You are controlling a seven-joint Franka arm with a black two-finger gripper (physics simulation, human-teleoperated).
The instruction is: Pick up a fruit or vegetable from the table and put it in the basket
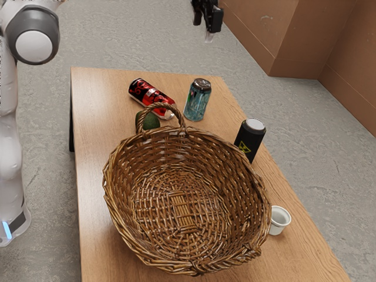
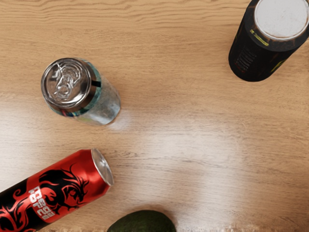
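Gripper (image 1: 209,27) hangs high in the exterior view, beyond the far end of the wooden table (image 1: 97,176); I cannot tell how far open it is or whether it has hold of anything. The avocado (image 1: 152,121) is on the table, partly behind the handle of the wicker basket (image 1: 182,263). The red-and-black can (image 1: 151,98) lies on its side near it, with the teal can (image 1: 198,101) upright beside that. The black can (image 1: 249,138) and white cup (image 1: 279,221) stand toward the exterior view's right.

In the wrist view, part of the avocado's dark green skin shows near the red-and-black can's silver end.
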